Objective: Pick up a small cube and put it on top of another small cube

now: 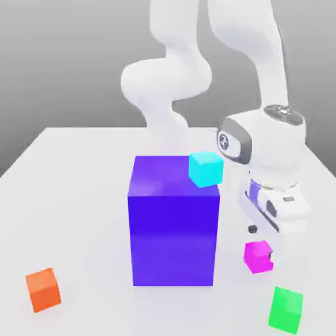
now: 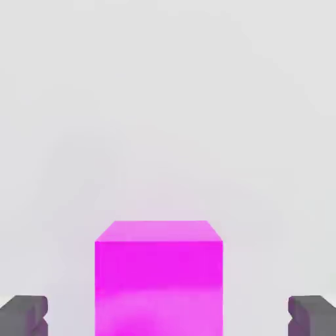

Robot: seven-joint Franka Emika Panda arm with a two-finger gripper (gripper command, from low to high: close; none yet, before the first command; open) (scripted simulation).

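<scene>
In the exterior view, the claw [image 1: 262, 243] is low over the magenta cube [image 1: 258, 256], which sits between the blue block [image 1: 173, 239] and the surface's [image 1: 85, 262] edge on the exterior view's right; the green cube [image 1: 286, 310] lies nearer the front edge. In the hand view, the claw stands wide open, holding nothing, its fingertips [image 2: 34, 315] apart from the cube's sides. To grasp well, centre on it, descend straight, then close evenly, clear of the block.

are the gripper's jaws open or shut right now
Open: in the hand view the jaws stand wide apart, one to each side of the magenta cube, with a gap between each and the cube.
</scene>
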